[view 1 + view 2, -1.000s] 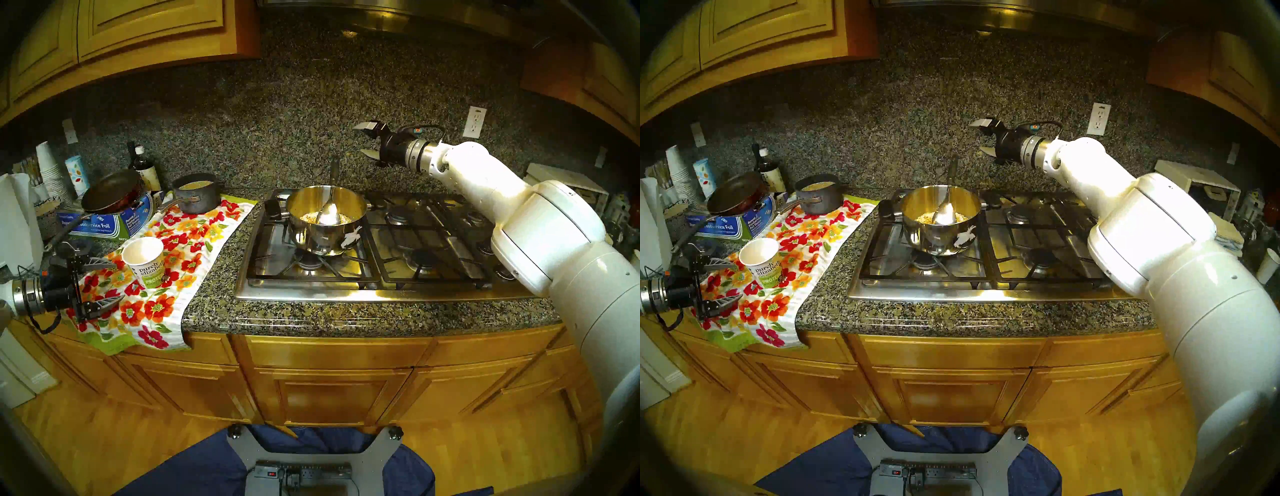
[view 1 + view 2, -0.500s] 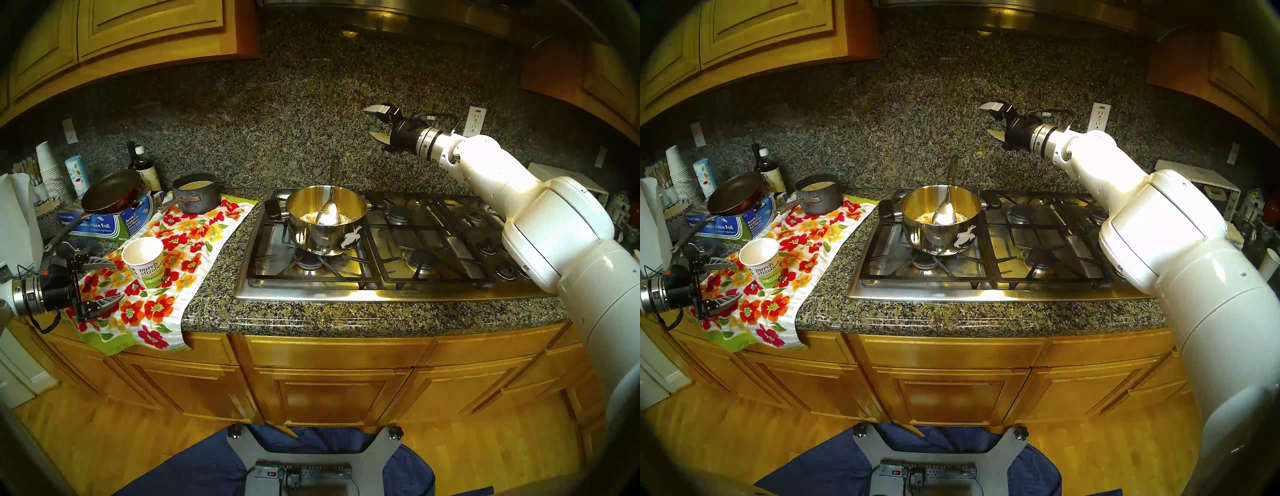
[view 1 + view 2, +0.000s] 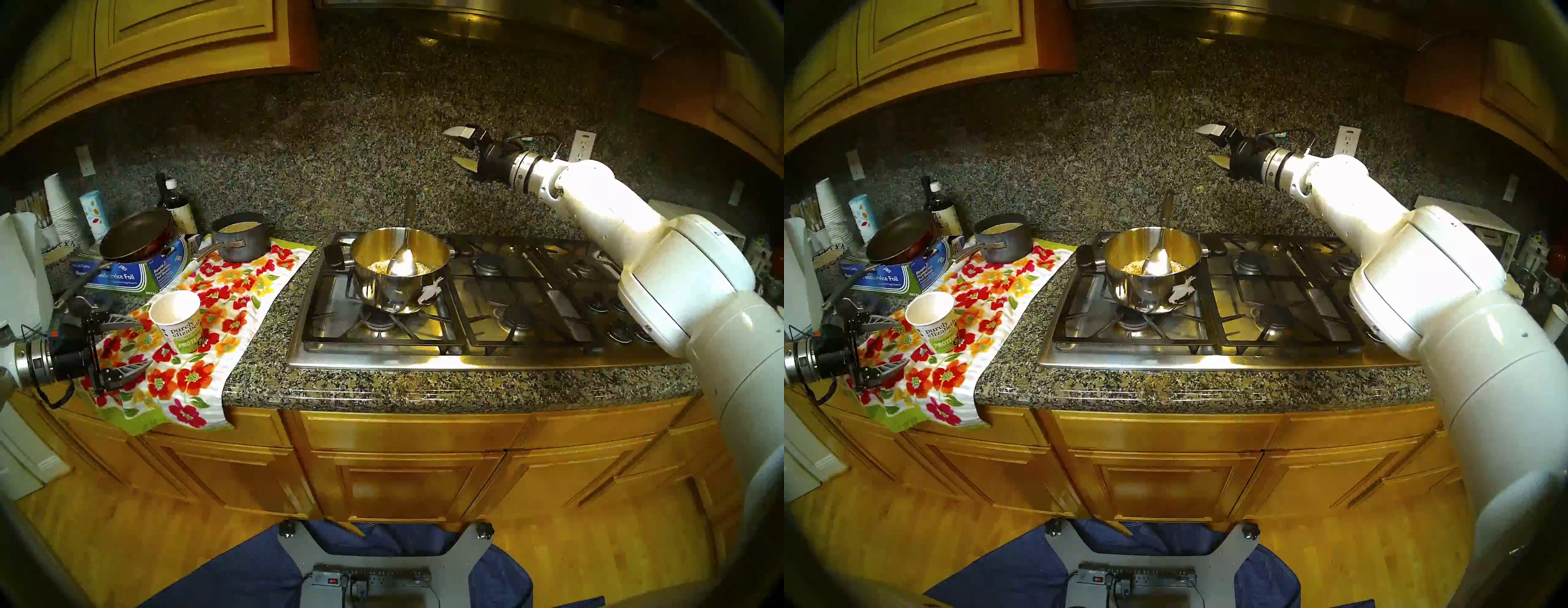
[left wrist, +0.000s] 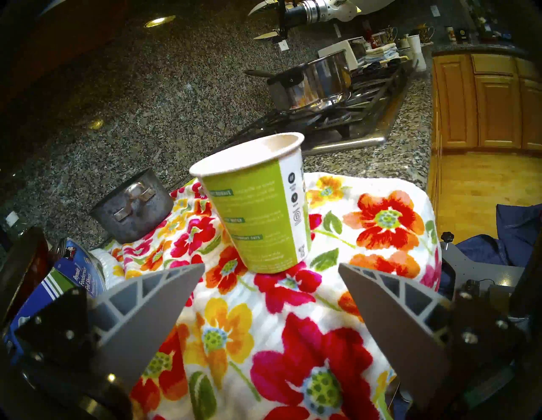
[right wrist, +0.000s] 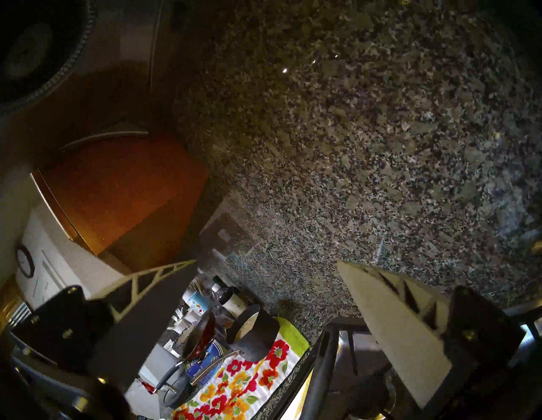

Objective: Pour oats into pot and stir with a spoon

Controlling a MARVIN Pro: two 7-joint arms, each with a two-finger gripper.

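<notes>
The steel pot [image 3: 399,293] stands on the back left burner of the stove, its black handle pointing left; it also shows in the head right view [image 3: 1153,293] and the left wrist view [image 4: 316,85]. Pale oats [image 3: 379,266] lie on its bottom. The spoon [image 3: 402,259] rests in it, bowl on the oats, dark handle leaning on the far rim. My right gripper [image 3: 449,146] is open and empty, high above and right of the pot, by the backsplash. My left gripper [image 3: 144,344] is open and empty, just left of the upright paper cup [image 3: 178,322] on the floral towel.
A dark grey pot [image 3: 244,242] stands at the towel's [image 3: 237,314] far end. A black frying pan [image 3: 135,233] lies on a foil box [image 3: 127,276]. Bottles and stacked cups stand at the back left. The stove grates [image 3: 530,297] stretch right of the pot.
My right gripper, open, rose up and to the right, away from the spoon handle. The spoon, pot, cup and left gripper have not moved.
</notes>
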